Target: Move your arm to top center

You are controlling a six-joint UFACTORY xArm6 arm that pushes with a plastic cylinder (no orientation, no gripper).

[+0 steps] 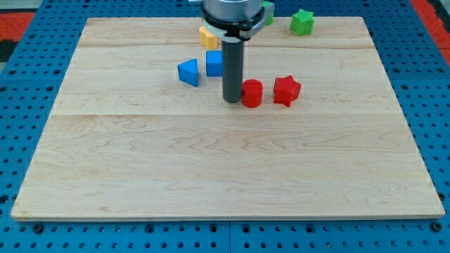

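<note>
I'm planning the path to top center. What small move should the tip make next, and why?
Probably slide my tip straight toward the view's top: it sits mid-board beside the red cylinder, with the blue cube and yellow block just left of that path.

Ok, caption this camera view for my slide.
My tip beside the red cylinder, red star at its right, blue blocks behind, on the board.

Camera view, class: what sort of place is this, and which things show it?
Probably a robotics lab bench: a wooden board on a blue perforated table, my tip beside a red cylinder, small toy blocks nearby.
</note>
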